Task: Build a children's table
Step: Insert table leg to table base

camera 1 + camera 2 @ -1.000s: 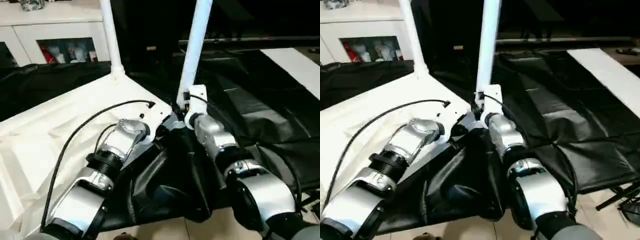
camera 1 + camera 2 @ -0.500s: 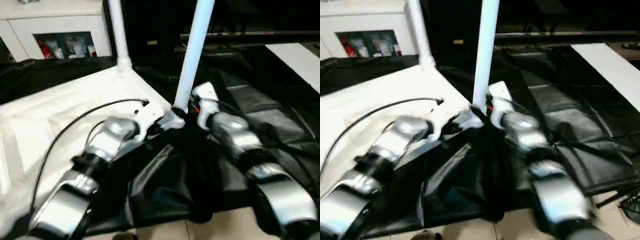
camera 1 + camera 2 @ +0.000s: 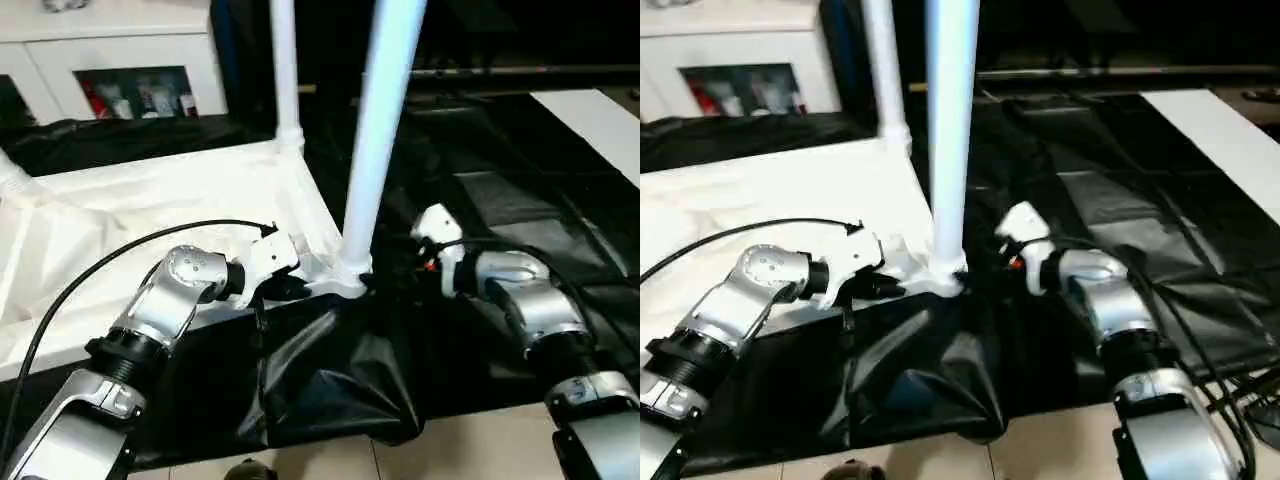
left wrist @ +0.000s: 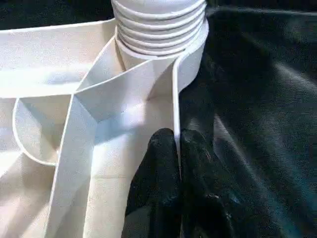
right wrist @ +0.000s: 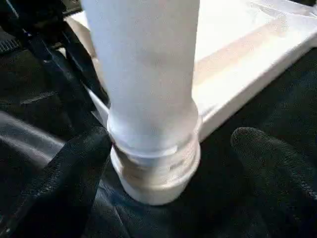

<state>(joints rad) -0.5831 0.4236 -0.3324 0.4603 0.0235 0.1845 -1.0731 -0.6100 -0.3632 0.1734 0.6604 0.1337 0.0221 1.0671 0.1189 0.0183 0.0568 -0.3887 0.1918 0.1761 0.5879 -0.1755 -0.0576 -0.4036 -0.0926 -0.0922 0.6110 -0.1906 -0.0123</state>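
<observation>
The left hand (image 4: 177,163) pinches the rim of the upturned tabletop (image 3: 180,190) beside the near leg (image 3: 378,130), while the right hand (image 5: 168,163) stands open around that leg's base.

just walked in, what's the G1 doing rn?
It is assembling a white plastic children's tabletop, lying upside down on the black-draped work table. The left end effector is pinched shut on the tabletop's rim beside the near corner socket. A long white tube leg stands upright in that socket; the right end effector sits open around its base, not gripping. Another leg stands in the far corner.
</observation>
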